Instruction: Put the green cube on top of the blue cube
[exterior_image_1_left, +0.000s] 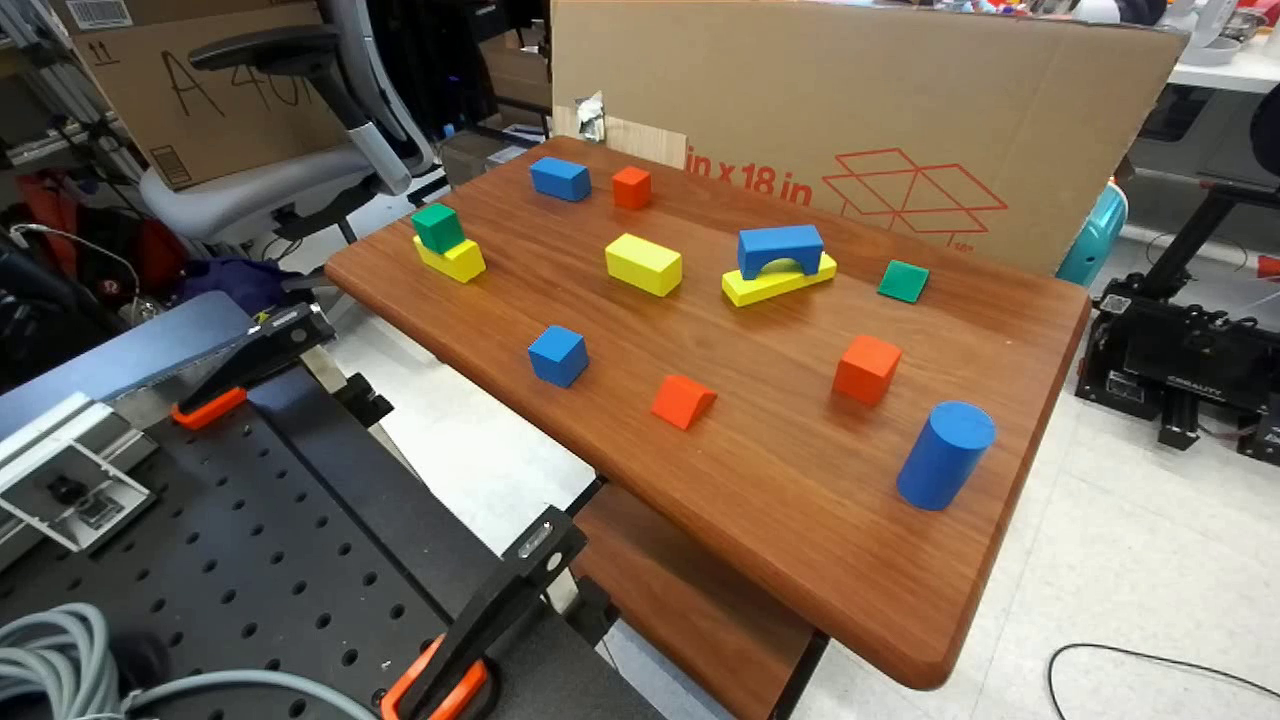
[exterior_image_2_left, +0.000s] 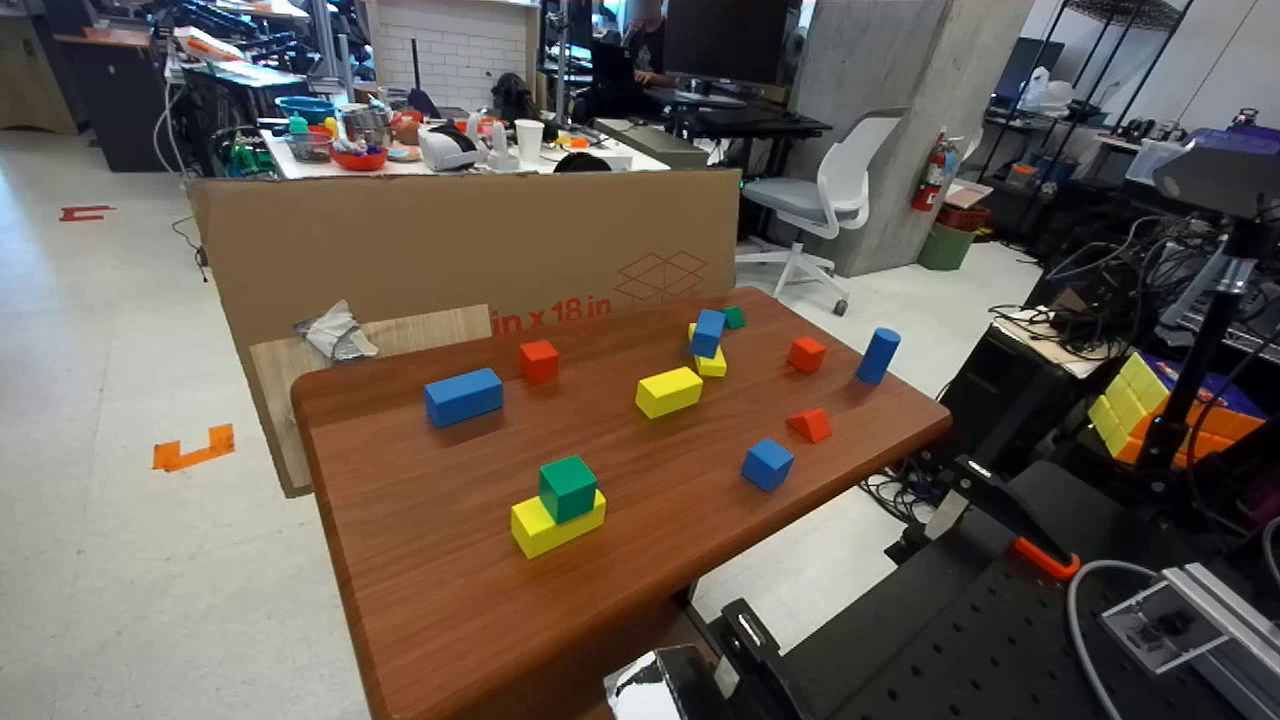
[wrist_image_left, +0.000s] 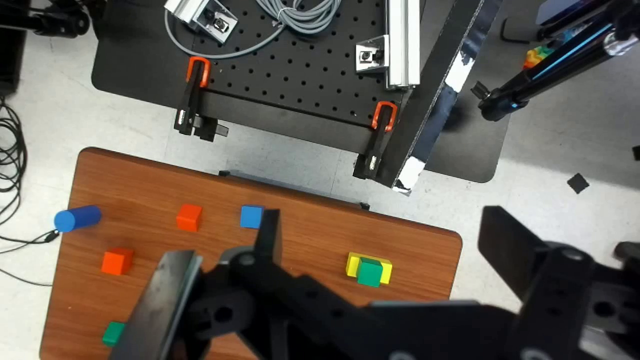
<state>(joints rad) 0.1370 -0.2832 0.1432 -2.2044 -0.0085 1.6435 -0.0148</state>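
The green cube (exterior_image_1_left: 438, 229) sits on top of a yellow block (exterior_image_1_left: 458, 263) near a table corner. The cube also shows in an exterior view (exterior_image_2_left: 567, 488) and in the wrist view (wrist_image_left: 369, 272). The blue cube (exterior_image_1_left: 558, 356) stands on the table by the long edge facing the black bench. It also shows in an exterior view (exterior_image_2_left: 767, 464) and, partly behind a finger, in the wrist view (wrist_image_left: 251, 216). My gripper (wrist_image_left: 384, 220) is wide open and holds nothing, high above the table. The green cube appears between its fingers from above. Neither exterior view shows the gripper.
The wooden table (exterior_image_1_left: 760, 480) also bears a blue cylinder (exterior_image_1_left: 945, 455), a red cube (exterior_image_1_left: 867, 370), a red wedge (exterior_image_1_left: 683, 401), a yellow block (exterior_image_1_left: 643, 265), a blue arch (exterior_image_1_left: 780, 248) on a yellow piece, and a flat green piece (exterior_image_1_left: 903, 281). A cardboard sheet (exterior_image_1_left: 860, 120) stands behind.
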